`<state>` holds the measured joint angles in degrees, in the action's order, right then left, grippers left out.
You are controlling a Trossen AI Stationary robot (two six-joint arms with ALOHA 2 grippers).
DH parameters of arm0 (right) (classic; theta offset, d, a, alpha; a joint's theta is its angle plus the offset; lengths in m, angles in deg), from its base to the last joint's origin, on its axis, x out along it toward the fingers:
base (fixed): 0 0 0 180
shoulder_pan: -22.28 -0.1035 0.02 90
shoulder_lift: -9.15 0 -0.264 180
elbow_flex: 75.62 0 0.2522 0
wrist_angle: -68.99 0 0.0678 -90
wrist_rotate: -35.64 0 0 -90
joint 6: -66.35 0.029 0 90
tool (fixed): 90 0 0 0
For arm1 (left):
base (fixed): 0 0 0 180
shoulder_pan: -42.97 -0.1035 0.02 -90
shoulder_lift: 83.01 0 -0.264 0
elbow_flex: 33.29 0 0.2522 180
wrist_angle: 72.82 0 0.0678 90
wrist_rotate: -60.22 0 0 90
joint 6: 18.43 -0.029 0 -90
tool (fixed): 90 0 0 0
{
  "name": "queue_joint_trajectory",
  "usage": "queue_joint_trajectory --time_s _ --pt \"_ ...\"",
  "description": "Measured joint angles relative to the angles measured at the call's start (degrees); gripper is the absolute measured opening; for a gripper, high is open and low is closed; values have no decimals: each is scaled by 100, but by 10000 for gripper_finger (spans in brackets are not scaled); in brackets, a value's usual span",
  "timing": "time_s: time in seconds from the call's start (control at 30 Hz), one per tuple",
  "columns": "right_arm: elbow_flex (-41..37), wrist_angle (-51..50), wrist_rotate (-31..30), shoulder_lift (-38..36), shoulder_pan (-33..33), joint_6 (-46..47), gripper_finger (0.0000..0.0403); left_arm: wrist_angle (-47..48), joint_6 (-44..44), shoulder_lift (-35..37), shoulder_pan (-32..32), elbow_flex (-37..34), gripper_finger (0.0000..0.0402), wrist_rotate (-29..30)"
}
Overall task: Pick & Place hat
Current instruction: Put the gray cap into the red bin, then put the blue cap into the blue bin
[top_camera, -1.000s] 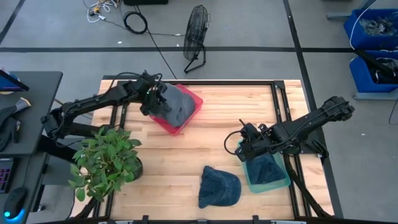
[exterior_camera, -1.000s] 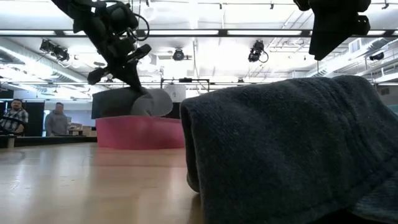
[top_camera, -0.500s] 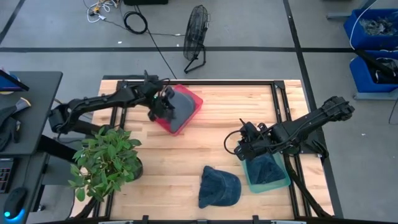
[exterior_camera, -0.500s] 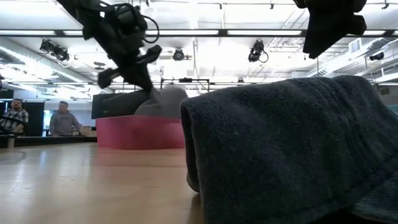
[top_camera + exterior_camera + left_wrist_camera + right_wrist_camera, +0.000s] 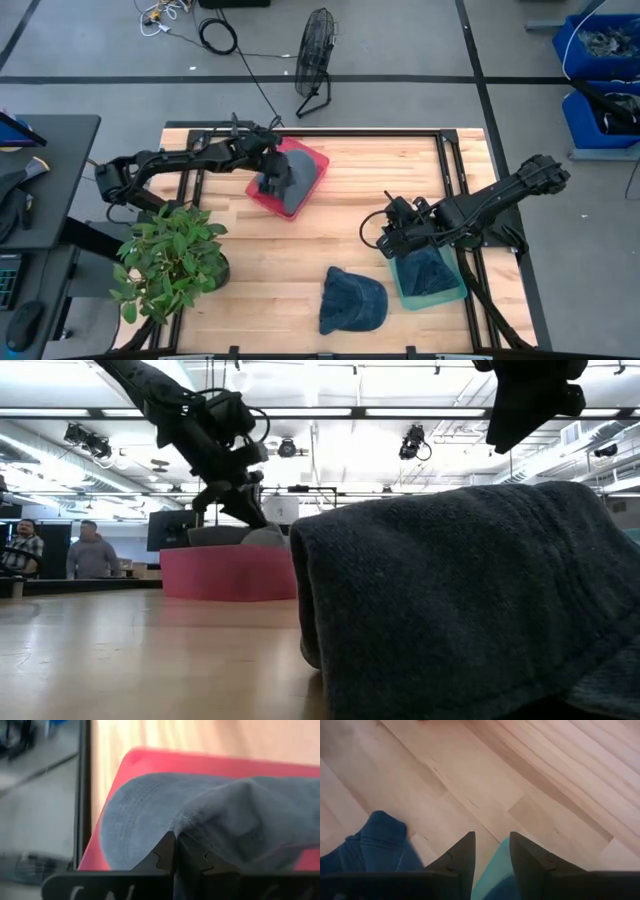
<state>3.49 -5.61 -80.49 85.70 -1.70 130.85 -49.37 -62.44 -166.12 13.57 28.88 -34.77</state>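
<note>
A grey hat [image 5: 287, 172] lies in the red bin [image 5: 316, 161] at the table's far left; my left gripper [image 5: 266, 166] is shut on it, also seen in the low view [image 5: 243, 510] and the left wrist view [image 5: 175, 854]. A dark blue hat [image 5: 352, 300] rests flat on the table near the near edge and fills much of the right half of the low view [image 5: 470, 610]. Another blue hat [image 5: 430, 268] sits in the teal bin [image 5: 456, 293] on the right. My right gripper [image 5: 385, 236] hovers open over that bin's left rim [image 5: 492, 854]. My left gripper pinches a raised fold of the grey hat's crown [image 5: 200, 827] between its two shut fingers, slanting down from the table's left side. The hat sits in the red bin, its brim [image 5: 125, 825] spread toward the bin's wall.
A potted plant [image 5: 170, 255] stands at the near left corner. Black frame rails [image 5: 450, 170] run along the table's right side. Bare wood lies in the middle between the two bins. People [image 5: 92, 552] stand in the room beyond the table.
My left gripper has moved toward the table's right and down over the red bin, staying shut on the grey hat. The hat, which was draped high over the bin's wall, has been lowered into the bin.
</note>
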Motion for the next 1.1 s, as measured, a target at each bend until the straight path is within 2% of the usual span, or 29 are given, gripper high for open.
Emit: queue_joint_trajectory --time_s 0.1,0.23,0.33,0.57,0.77,0.9,1.1 --pt "0 17 -1 -1 1 -32 126 28 181 -31 -5 0 18 381" --pt "0 76 0 0 -1 -34 126 25 464 -29 -5 0 28 498" --pt "0 126 -2 0 -1 -54 126 58 741 -27 -3 0 56 498" --pt "0 188 0 -1 0 -34 126 90 725 -22 108 0 136 500" --pt "0 905 65 2 -1 -224 126 83 735 162 472 -2 163 498" --pt "0 1734 646 233 -1 -297 126 39 744 280 669 0 165 497" --pt "2 2820 1645 1309 -3 -264 126 78 1040 303 885 0 165 497"
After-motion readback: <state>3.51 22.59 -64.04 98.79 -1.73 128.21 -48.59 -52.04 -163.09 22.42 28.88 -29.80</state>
